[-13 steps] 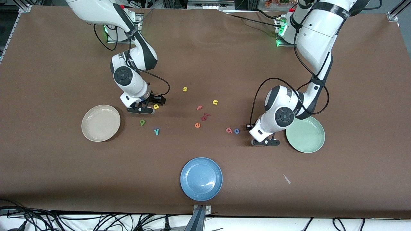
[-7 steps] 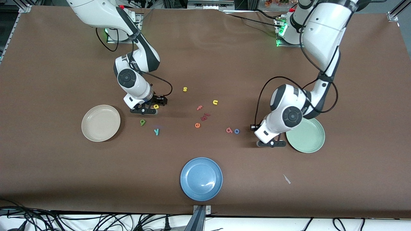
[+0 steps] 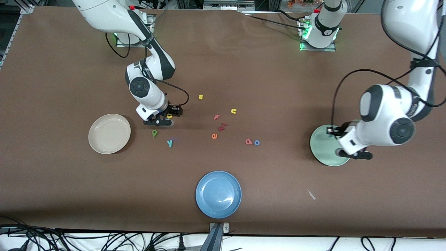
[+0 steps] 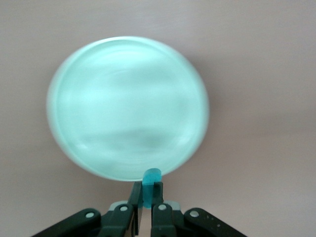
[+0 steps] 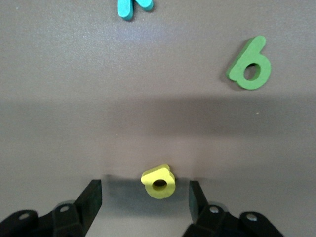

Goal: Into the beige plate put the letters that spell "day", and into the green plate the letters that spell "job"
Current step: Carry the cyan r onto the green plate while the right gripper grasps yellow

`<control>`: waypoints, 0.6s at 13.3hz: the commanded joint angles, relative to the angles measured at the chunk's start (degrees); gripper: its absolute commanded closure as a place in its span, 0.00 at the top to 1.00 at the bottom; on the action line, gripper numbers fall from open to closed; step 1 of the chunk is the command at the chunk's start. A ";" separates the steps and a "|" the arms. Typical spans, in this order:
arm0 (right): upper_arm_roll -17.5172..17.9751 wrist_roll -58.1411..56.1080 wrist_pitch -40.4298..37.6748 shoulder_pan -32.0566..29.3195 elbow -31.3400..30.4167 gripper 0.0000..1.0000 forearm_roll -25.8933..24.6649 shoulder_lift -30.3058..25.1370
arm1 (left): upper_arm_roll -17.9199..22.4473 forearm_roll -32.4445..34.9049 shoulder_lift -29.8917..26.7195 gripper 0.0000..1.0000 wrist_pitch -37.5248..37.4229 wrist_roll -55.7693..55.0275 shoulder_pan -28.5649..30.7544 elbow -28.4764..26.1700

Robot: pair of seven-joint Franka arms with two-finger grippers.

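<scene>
The brown surface (image 3: pixel 244 69) was shown from the high front camera, with both arms entering from the top of the frame. The right end effector (image 3: pixel 163 119) was placed low at the left of centre, its fingers (image 5: pixel 89 200) spread apart on either side of the yellow d (image 5: pixel 158 181), which lay on the surface between them without being touched. The green b (image 3: pixel 154 132) and the teal y (image 3: pixel 169 143) lay just below that end effector in the front view, apart from each other. The beige plate (image 3: pixel 109 133) was seen at the left of the frame, beside these letters, and nothing was visible in it. The left end effector (image 4: pixel 147 195) was held above the rim of the green plate (image 3: pixel 325 148) at the right of the frame, its fingers brought together on the teal j (image 4: pixel 151 180), of which only the upper end was seen in the left wrist view. The red-pink a (image 3: pixel 248 141) and the blue o (image 3: pixel 256 142) lay side by side, nearly touching, right of centre and well apart from the green plate. In the middle of the frame were scattered the yellow s (image 3: pixel 200 97), the yellow u (image 3: pixel 233 111), the pink f (image 3: pixel 216 117) and the orange e (image 3: pixel 214 136). A blue plate (image 3: pixel 218 194) stood at the lower centre.
</scene>
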 commanded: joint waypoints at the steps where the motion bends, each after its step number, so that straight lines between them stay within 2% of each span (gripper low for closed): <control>1: 0.01 -1.42 -0.02 -0.09 0.99 0.76 0.38 0.93 | -0.73 2.95 3.00 0.08 1.43 3.74 3.14 0.04; 6: 0.01 -3.88 -0.10 -0.53 0.99 0.60 0.56 1.11 | -0.73 2.78 8.10 0.13 6.88 3.84 4.29 0.22; 7: -0.08 -3.97 -0.10 -0.53 0.99 0.54 0.56 1.11 | -0.73 2.87 8.11 0.20 7.93 3.84 4.29 0.13; 8: -0.08 -3.97 -0.10 -0.53 0.99 0.48 0.56 1.11 | -0.73 2.87 8.11 0.38 8.20 3.93 4.29 0.22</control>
